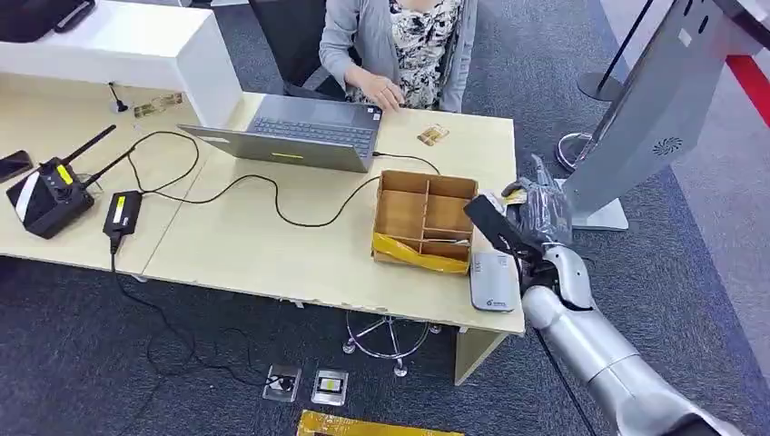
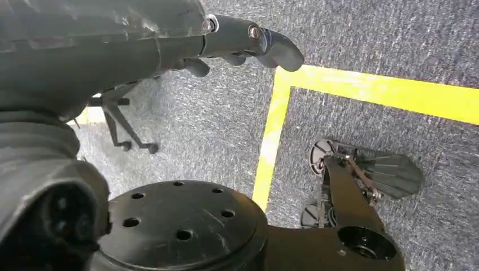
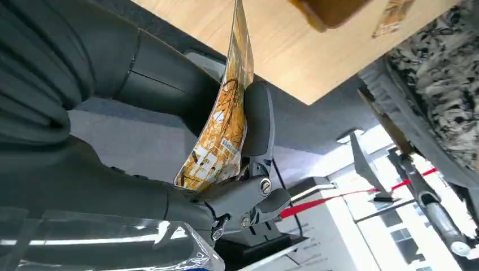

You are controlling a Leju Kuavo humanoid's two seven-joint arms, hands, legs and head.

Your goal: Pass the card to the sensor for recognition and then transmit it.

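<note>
My right hand [image 1: 538, 216] hovers at the table's right edge, just beyond the white card sensor [image 1: 494, 282] that lies at the front right corner. It pinches a yellow-orange patterned card [image 3: 220, 127] between thumb and fingers; in the head view only a yellow sliver of the card [image 1: 514, 193] peeks out. My left hand [image 2: 248, 45] hangs over the grey carpet with its fingers curled and nothing in it. A person [image 1: 404, 45] sits at the far side of the table behind a laptop [image 1: 300, 134].
A cardboard divider box [image 1: 424, 222] with yellow tape stands left of the sensor. Another card [image 1: 433, 135] lies near the laptop. Cables, a black charger [image 1: 122, 214] and a radio device [image 1: 50, 193] lie on the left. A grey kiosk stand [image 1: 649, 118] rises at the right.
</note>
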